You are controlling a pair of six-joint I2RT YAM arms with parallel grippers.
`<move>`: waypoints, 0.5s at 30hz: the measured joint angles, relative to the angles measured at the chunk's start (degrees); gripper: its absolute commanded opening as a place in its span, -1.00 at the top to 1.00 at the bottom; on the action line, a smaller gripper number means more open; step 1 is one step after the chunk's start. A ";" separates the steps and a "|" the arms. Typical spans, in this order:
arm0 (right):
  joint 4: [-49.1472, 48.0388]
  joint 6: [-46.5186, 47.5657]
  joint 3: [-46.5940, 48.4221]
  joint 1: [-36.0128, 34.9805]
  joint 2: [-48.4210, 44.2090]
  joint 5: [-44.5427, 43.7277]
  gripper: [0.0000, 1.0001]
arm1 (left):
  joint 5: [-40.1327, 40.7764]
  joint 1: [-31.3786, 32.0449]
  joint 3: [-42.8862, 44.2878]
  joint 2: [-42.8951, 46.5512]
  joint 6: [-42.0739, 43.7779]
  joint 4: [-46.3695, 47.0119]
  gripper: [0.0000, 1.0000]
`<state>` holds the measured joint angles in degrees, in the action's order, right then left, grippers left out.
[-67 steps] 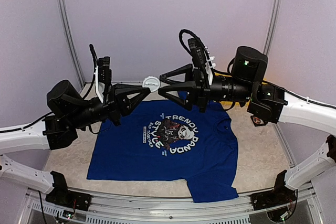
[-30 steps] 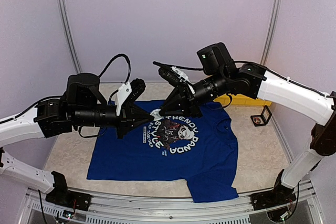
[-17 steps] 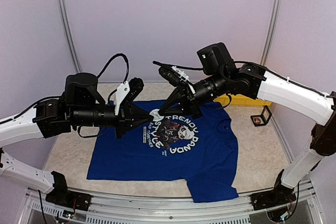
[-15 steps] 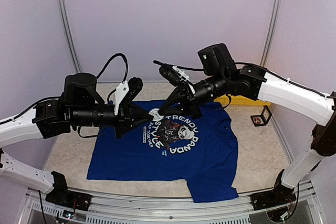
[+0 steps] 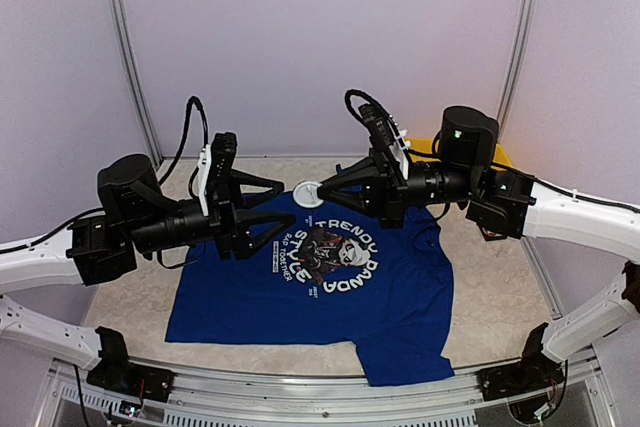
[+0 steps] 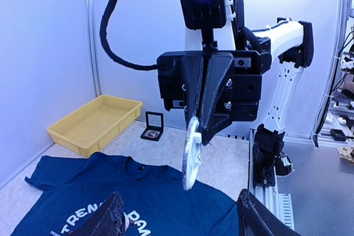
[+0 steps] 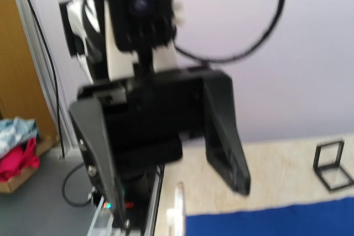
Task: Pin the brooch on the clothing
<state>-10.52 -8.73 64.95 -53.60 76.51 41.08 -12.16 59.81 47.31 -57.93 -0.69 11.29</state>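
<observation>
The clothing, a royal-blue T-shirt (image 5: pixel 330 287) with a white panda print, lies flat on the table. The brooch (image 5: pixel 308 192), a white round disc, hangs above the shirt's print with my right gripper (image 5: pixel 322 190) shut on its edge. The left wrist view shows this head-on: the brooch (image 6: pixel 192 156) is pinched in the right gripper (image 6: pixel 202 134) above the shirt (image 6: pixel 110 192). My left gripper (image 5: pixel 285 202) faces it from the left, open, its fingers (image 6: pixel 108 219) spread wide with nothing between them. The right wrist view is blurred, with the brooch (image 7: pixel 178 214) edge-on.
A yellow tray (image 6: pixel 94 122) stands at the back right of the table. A small black display box (image 6: pixel 152 125) sits next to it. The metal frame rail (image 5: pixel 300 387) runs along the near edge, and the booth walls stand close on both sides.
My left gripper has opened and let go of the brooch. The right gripper has taken the brooch, and both grippers have come down toward the shirt.
</observation>
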 measured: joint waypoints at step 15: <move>-6.32 -2.56 -0.79 0.00 -0.02 -0.02 1.00 | -3.91 0.00 2.67 -4.24 -3.17 7.93 0.77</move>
<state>-16.84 -11.29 64.16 -53.60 76.49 41.06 -16.08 59.81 49.98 -62.17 -3.86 19.22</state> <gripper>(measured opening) 0.005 0.172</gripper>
